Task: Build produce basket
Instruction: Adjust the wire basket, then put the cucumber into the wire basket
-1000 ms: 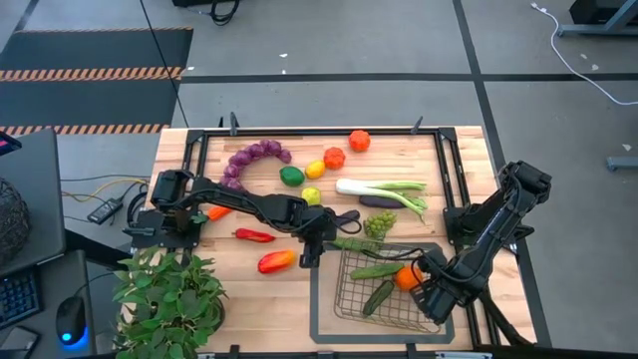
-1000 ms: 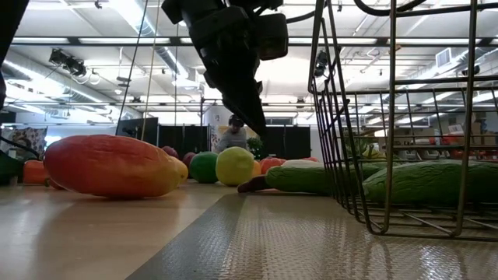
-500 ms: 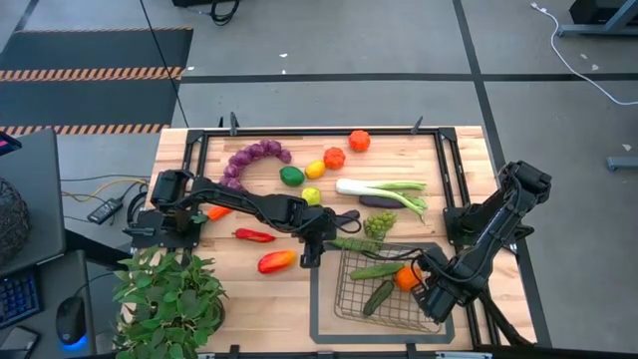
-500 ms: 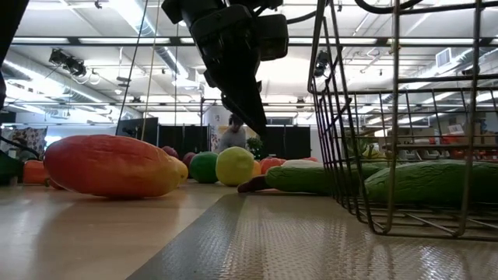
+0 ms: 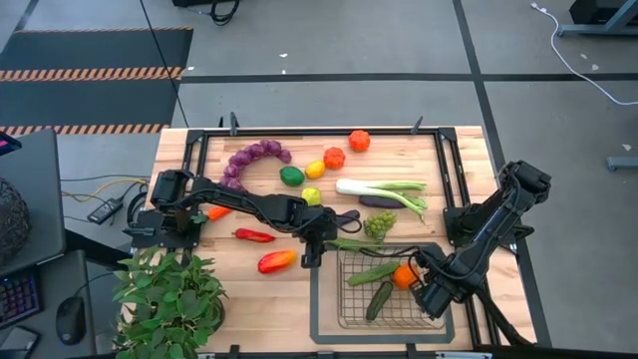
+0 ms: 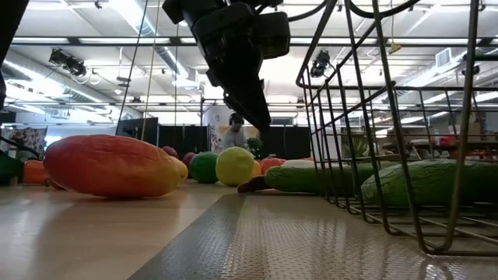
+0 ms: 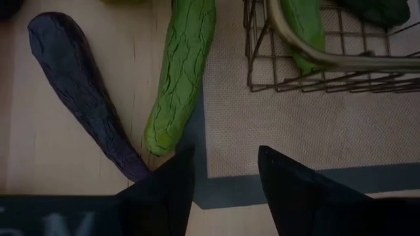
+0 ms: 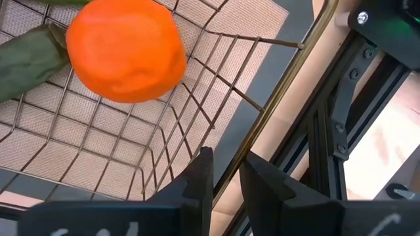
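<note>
We saw the basket (image 5: 391,287) near the table's (image 5: 469,150) front edge, toward the right, holding two cucumbers (image 5: 374,271) and an orange tomato (image 5: 404,276); the right gripper (image 8: 223,187) pinched the basket's right wall wire between nearly closed fingers; the left gripper (image 7: 223,180) hovered parted and empty over a cucumber (image 7: 180,78) and eggplant (image 7: 82,92) beside the basket's left rear corner.

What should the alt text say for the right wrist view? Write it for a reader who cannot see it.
The right tool has its fingers nearly together around the rim of the wire basket. An orange tomato lies on the mesh floor inside, touching a green cucumber. Black frame rails run alongside the basket.
</note>
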